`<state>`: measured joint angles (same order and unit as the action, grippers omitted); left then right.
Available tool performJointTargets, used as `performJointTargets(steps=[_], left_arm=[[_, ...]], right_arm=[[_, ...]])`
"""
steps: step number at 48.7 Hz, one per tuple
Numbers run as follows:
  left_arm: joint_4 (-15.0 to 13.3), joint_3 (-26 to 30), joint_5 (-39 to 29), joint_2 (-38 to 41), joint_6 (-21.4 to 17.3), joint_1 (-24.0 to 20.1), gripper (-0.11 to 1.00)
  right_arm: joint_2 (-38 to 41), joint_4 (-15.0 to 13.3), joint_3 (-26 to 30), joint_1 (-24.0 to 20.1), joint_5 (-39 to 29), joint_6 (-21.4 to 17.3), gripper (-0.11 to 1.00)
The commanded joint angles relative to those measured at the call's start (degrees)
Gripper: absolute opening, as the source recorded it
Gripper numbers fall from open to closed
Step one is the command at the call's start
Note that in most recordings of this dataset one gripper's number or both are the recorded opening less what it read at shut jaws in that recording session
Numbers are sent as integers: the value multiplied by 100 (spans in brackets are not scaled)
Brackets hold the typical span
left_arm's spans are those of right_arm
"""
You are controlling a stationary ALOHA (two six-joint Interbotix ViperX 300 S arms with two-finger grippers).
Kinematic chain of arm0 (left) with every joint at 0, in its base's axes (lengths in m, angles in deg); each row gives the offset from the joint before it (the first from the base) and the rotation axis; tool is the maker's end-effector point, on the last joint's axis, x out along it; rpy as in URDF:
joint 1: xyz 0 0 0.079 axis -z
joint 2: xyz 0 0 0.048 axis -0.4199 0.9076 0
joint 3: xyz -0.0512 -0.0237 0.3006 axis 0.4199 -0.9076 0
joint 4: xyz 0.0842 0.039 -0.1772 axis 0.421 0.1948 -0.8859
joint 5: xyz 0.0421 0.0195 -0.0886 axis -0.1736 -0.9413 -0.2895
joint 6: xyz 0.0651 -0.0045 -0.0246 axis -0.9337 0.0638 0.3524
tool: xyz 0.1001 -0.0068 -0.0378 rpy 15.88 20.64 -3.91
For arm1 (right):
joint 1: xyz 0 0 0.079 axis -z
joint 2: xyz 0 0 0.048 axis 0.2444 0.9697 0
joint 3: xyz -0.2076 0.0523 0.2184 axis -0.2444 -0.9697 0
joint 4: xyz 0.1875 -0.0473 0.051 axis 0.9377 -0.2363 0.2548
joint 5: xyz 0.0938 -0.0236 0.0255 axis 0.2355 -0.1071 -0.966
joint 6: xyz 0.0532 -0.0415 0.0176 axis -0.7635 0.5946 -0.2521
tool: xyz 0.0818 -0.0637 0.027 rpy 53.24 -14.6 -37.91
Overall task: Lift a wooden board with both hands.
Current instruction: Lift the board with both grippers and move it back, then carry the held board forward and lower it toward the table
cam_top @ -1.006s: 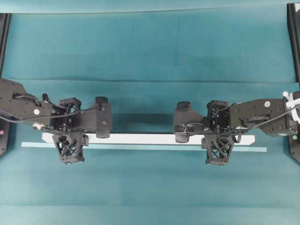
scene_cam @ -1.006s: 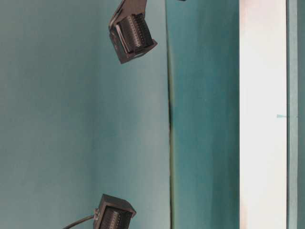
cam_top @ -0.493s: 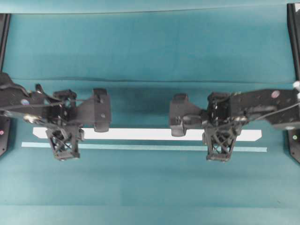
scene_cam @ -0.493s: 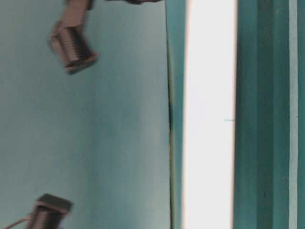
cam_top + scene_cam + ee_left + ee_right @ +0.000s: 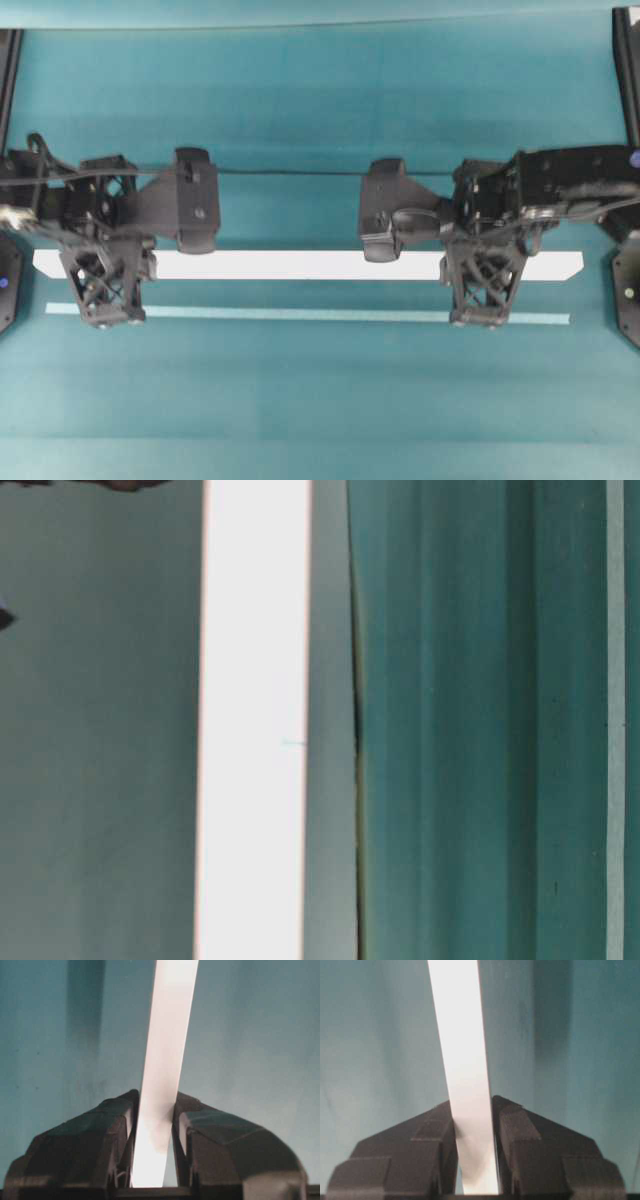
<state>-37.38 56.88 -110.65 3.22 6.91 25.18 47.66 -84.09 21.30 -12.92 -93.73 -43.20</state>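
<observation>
The wooden board (image 5: 300, 265) is a long white plank, held level above the teal table. My left gripper (image 5: 100, 264) is shut on it near its left end, and my right gripper (image 5: 483, 267) is shut on it near its right end. In the left wrist view the board (image 5: 169, 1035) runs up from between the shut jaws of the left gripper (image 5: 155, 1106). In the right wrist view the board (image 5: 459, 1035) does the same from the right gripper (image 5: 472, 1107). In the table-level view the board (image 5: 255, 730) shows as a bright vertical band.
A thin pale-teal strip (image 5: 300, 314) lies on the table just in front of the board; it also shows in the table-level view (image 5: 615, 720). Black frame posts stand at the left edge (image 5: 8, 80) and the right edge (image 5: 628, 80).
Both grippers have risen with the board in them. The board has come up off the table and away from the teal strip. In the table-level view it has shifted far to the left.
</observation>
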Motion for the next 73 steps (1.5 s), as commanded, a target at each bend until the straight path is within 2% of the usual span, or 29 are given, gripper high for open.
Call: performJointTargets(steps=[1, 13, 22, 36, 49, 59, 73], left_arm=[[26, 527, -105, -79, 53, -26, 18], [26, 1143, -554, -70, 18, -70, 18], [26, 1397, -835, -97, 0, -167, 18], [26, 1890, -1222, -114, 0, -220, 18], [35, 2487, -1635, -26, -26, -220, 18], [53, 2733, -1942, -18, -26, -229, 18], [62, 3041, -2065, 44, -132, -255, 18]], right_arm=[[-62, 18, 431, 9, -176, -35, 22], [-62, 0, 1063, 62, -853, -44, 22], [-62, -18, 1406, 167, -1318, -26, 22], [-62, -26, 1934, 193, -1538, -44, 22], [18, -26, 2558, 193, -2057, -44, 22], [62, -26, 2971, 176, -2127, -62, 22], [88, -114, 3094, 185, -2215, -53, 22]])
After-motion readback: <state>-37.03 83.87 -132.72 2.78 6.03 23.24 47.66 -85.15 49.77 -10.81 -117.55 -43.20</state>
